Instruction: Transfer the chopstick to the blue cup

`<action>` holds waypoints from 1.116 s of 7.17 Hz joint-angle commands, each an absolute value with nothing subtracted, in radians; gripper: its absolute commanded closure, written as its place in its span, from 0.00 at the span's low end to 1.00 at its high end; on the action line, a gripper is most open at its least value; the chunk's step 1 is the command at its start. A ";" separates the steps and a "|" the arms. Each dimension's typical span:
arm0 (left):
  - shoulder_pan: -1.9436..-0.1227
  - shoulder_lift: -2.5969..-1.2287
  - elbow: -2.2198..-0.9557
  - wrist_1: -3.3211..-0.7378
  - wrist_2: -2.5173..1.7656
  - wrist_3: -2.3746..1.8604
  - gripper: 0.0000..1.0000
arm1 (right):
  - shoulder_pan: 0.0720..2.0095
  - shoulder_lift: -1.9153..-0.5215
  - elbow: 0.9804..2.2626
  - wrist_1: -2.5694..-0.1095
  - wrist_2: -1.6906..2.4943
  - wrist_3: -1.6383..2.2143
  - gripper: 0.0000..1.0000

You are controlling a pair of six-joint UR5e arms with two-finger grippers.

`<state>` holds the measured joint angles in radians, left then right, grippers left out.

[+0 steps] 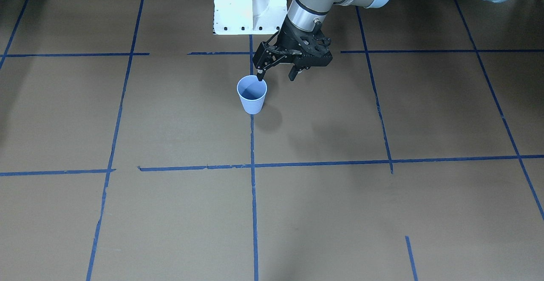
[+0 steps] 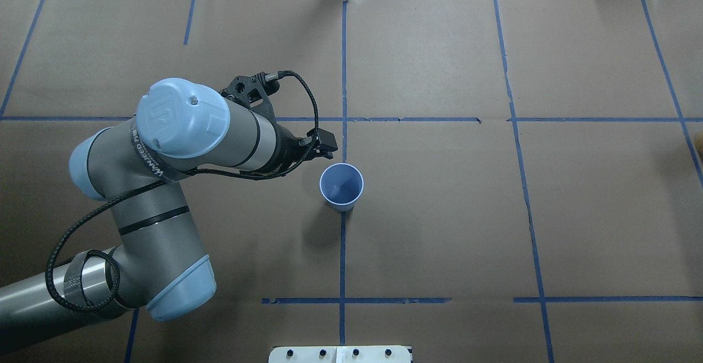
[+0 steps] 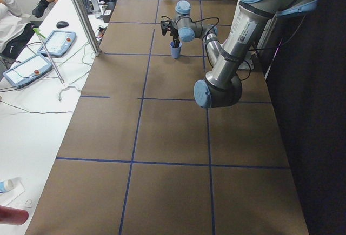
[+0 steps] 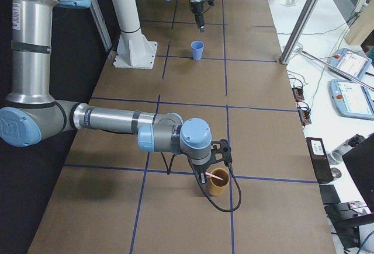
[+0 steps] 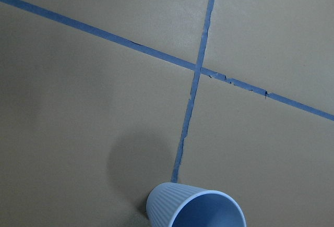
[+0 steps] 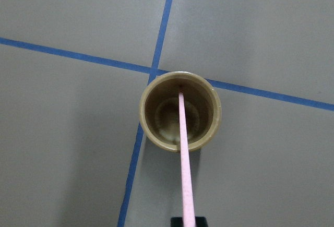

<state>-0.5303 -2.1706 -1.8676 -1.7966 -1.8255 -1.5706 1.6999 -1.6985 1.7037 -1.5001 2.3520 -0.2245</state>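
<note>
1. Chopstick position: the pale pink stick stands slanted in the brown cup. Its lower end is against the far inside wall, and its shaft crosses the near rim and rises toward my right wrist camera. It is well apart from the blue cup, at the other end of the table.
2. My right gripper hangs directly over the brown cup, lined up with the stick's upper end. Only a dark sliver of fingertip shows at the bottom edge of the wrist view, with the stick running into it. I am clamped on the stick, not merely straddling it.
3. My left gripper hovers above and just beside the blue cup's rim, on my left of it, jaws spread and holding nothing. In the front view one fingertip overlaps the rim, but from overhead it looks apart from it.
4. The blue cup stands upright and empty on a blue tape line, its mouth open upward, so a drop from above should go in cleanly.
5. Judgement: the transfer is only beginning. My left gripper seems parked by the cup either to receive the stick or to steady the cup, and I cannot say which. The stick is long for so small a cup, so it would likely lean on the rim and could tip it.
</note>
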 commanded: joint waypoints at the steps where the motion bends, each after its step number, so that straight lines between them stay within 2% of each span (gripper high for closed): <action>1: -0.531 -2.171 -1.868 -1.798 -1.825 -1.569 0.00 | 1.749 -1.701 1.849 -1.644 2.359 -0.225 1.00; 4: -0.543 -2.163 -1.891 -1.798 -1.827 -1.560 0.00 | 1.746 -1.645 2.154 -2.094 2.367 -0.209 1.00; 6: -0.618 -2.056 -1.986 -1.798 -1.835 -1.454 0.00 | 1.659 -1.618 2.197 -2.143 2.591 -0.149 1.00; 8: -0.676 -1.991 -1.997 -1.799 -1.859 -1.382 0.00 | 1.487 -1.454 2.232 -2.141 2.602 0.211 0.98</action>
<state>-0.6422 -2.0283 -1.9873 -1.7983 -1.8416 -1.4228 1.5839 -1.5448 2.2124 -2.1373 2.5800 0.0166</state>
